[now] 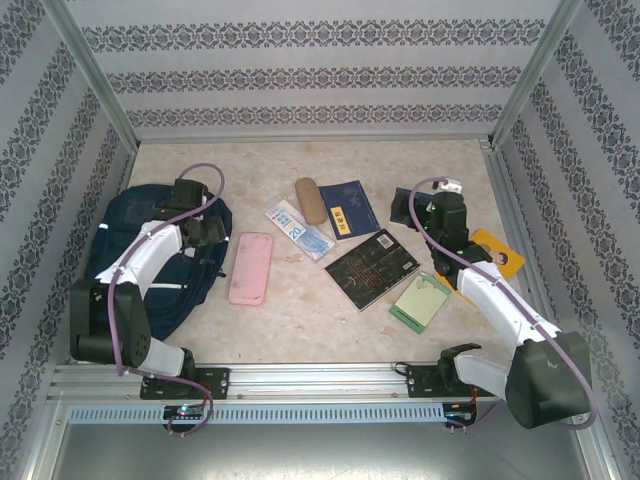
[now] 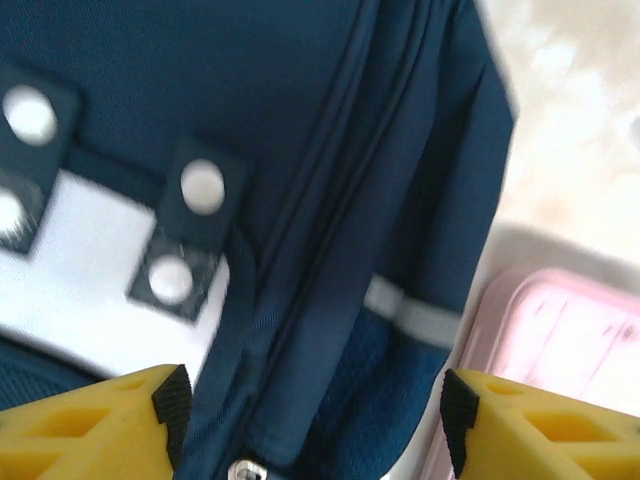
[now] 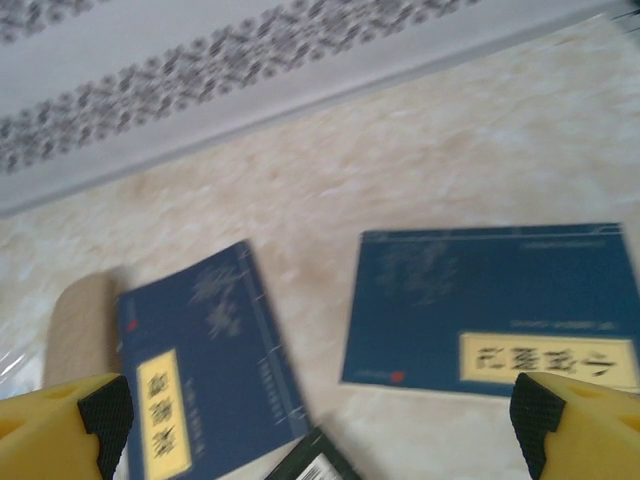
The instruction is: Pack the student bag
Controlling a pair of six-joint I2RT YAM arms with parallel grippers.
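On the table (image 1: pixel 300 330), the backpack (image 1: pixel 150 250) lies at the left with a pencil case (image 1: pixel 250 267) just to its right; a packet (image 1: pixel 298 230), glasses case (image 1: pixel 311 200) and booklet (image 1: pixel 348 208) lie behind a book (image 1: pixel 372 268), with a notepad (image 1: pixel 420 300) just right of it.

Beyond the right gripper (image 3: pixel 315 420) rises a pale wall (image 3: pixel 200 90), papered with bands of dark floral ornament. The same paper covers the walls to either side of it. Beneath the gripper lies the table (image 3: pixel 330 190), beige and marbled like stone. Aluminium posts (image 1: pixel 95 75) frame the far corners. The light seems even and diffuse, though blur makes shadows hard to judge.
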